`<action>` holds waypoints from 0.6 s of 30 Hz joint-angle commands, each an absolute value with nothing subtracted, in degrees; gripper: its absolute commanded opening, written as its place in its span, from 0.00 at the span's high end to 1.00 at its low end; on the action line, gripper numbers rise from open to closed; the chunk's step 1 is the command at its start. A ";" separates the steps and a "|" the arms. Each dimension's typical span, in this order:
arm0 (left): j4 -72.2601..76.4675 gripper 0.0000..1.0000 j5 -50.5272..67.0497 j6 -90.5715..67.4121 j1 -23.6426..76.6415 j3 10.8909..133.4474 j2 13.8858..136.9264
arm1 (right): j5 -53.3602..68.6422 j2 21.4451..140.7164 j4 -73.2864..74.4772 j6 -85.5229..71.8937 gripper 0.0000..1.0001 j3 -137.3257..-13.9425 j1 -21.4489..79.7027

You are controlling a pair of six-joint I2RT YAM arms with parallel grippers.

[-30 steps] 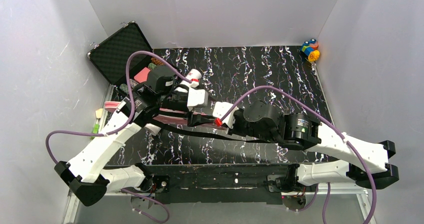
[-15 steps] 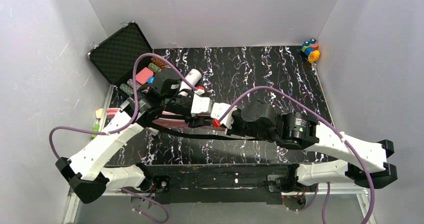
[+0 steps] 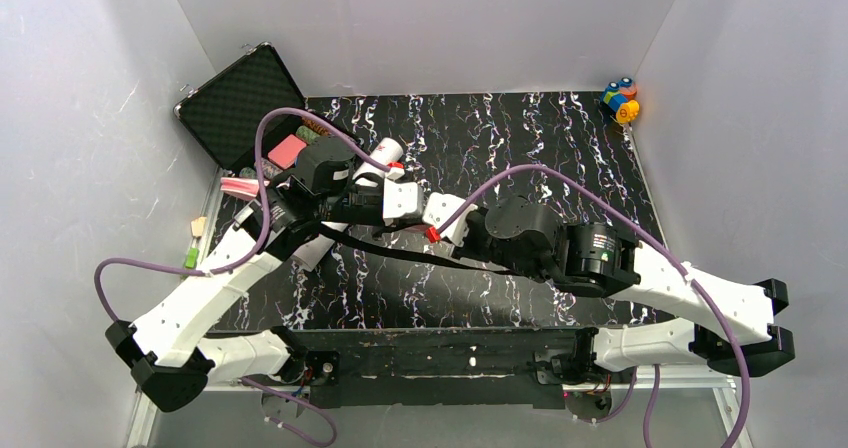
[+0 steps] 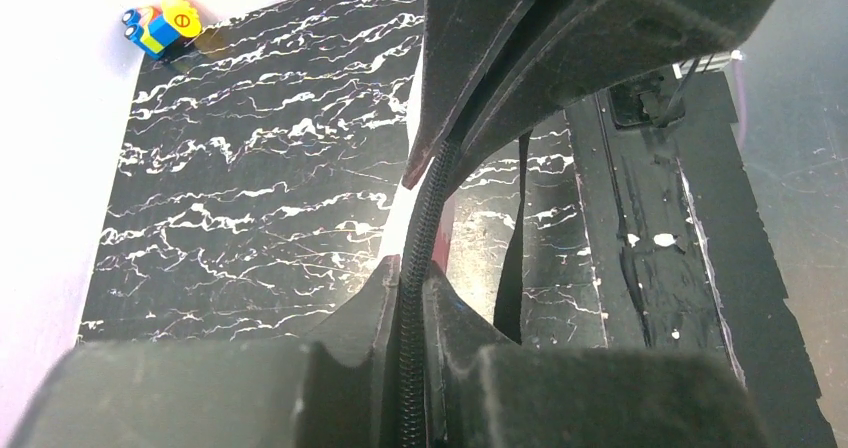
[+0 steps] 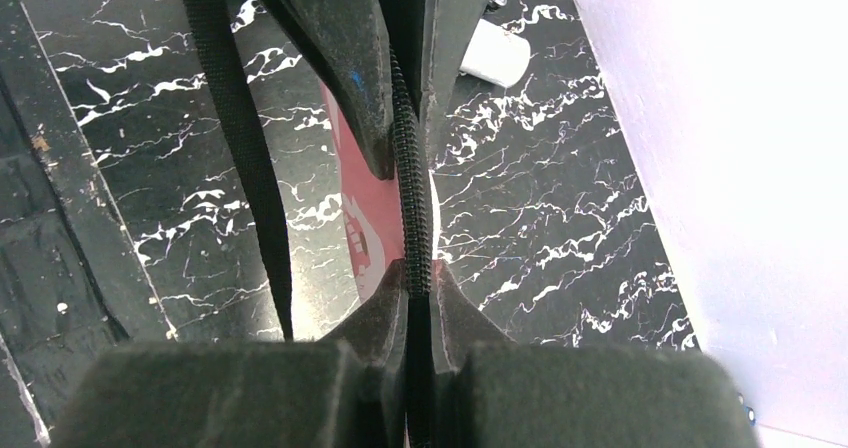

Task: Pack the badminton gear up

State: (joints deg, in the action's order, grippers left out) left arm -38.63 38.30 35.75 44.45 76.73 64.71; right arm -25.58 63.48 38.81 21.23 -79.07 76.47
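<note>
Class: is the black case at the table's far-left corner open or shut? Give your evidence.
Open: the black case has its lid swung back, showing foam lining and coloured contents.

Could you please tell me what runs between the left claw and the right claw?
A stretch of the black zipper of the pink cover, pinched by the left claw and the right claw; both wrist views show it.

Left arm [image 3: 205, 298] and right arm [image 3: 700, 293] are both rocking white shells with chunky black joints, purple cables [image 3: 520, 172] looping off them, red tabs [image 3: 432, 234] peeking out up front.
</note>
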 commanded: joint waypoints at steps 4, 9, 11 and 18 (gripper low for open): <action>-38.56 1.00 32.12 36.02 45.83 73.89 65.41 | -27.74 61.57 14.44 18.15 0.91 -80.98 77.09; -36.87 1.00 31.43 32.94 45.14 73.72 64.58 | -31.66 57.87 15.12 16.52 0.73 -77.64 77.08; -36.68 1.00 31.53 32.22 44.71 73.76 64.28 | -33.75 56.14 15.81 16.43 0.62 -76.92 77.08; -34.12 1.00 30.85 27.48 42.68 73.71 64.10 | -42.82 50.00 19.56 15.85 0.28 -80.88 77.04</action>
State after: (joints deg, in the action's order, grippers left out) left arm -39.55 31.22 31.07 44.23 72.12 66.24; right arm -35.07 53.43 23.07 17.50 -76.58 76.93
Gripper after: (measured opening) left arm 0.064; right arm 0.701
